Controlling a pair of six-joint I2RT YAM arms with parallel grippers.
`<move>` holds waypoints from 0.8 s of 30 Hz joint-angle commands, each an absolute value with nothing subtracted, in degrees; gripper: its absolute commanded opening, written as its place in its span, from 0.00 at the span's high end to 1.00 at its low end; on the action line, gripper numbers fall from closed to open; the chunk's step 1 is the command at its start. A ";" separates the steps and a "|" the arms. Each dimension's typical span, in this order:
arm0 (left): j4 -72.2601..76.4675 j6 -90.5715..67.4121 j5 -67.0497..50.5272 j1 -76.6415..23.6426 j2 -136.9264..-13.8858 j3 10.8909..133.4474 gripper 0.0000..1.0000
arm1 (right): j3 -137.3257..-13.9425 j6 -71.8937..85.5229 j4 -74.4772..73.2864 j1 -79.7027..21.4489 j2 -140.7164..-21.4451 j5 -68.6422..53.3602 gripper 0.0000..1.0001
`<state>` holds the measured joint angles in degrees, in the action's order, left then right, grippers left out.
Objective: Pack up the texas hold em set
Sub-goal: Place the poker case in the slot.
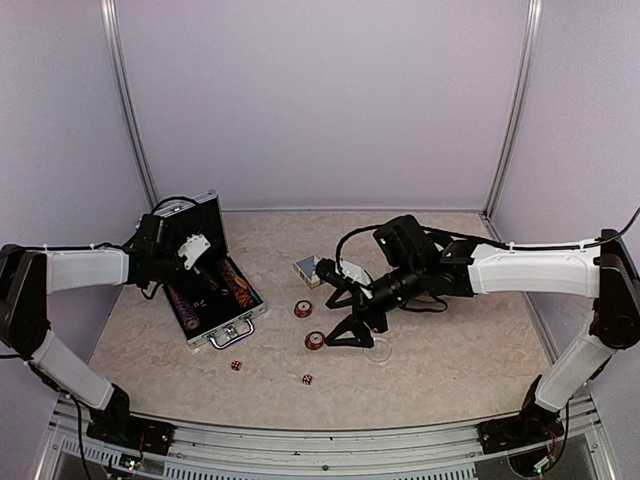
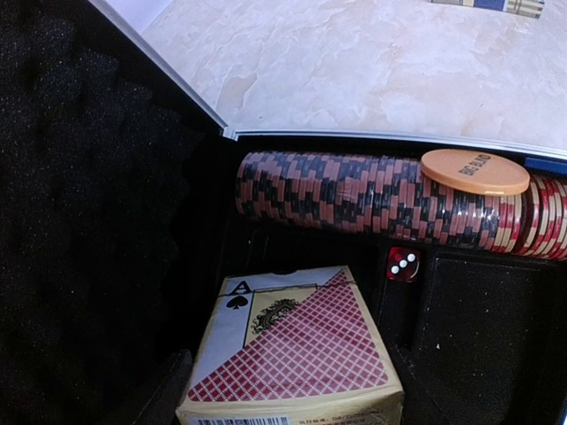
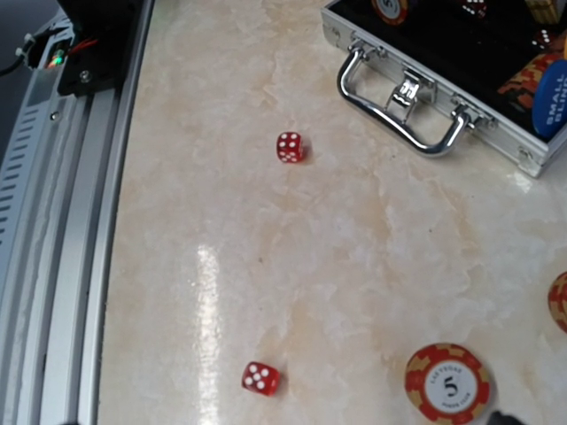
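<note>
On the bench, a pale marbled beige top walled round by plain lilac panels with metal posts in the back corners and a ribbed aluminium rail along the near edge, the following is to be seen. One silver briefcase, lid raised, standing at the left of the bench, its handle facing the near edge and its lining black foam. Inside it: two rows of red-and-black chips in the top view, one row seen close; one orange disc resting on that row; one blue disc; red dice, one of them just below the chips; one card box showing an ace of spades and a red lattice back. Loose on the bench: one further card box near the middle; two chips, one above the other, the lower marked with a five; two red dice nearer the rail, well apart; one faint clear disc to the right of the lower chip. Left hand: poised over the open briefcase; it stands more than half open and is still opening; whether it has the boxed cards, I cannot tell. Right hand: low over the middle of the bench beside the loose chips, fingers spread wide, gripping nothing.
</note>
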<state>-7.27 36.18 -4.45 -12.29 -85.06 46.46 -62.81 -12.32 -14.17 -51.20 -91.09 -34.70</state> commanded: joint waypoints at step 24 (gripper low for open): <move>-12.48 20.62 3.72 -17.45 -79.55 45.55 0.01 | -62.39 -12.48 -13.97 -51.15 -92.58 -35.49 0.01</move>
<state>-8.36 27.75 1.54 -16.01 -79.90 42.74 -62.81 -12.32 -14.17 -51.22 -91.74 -34.76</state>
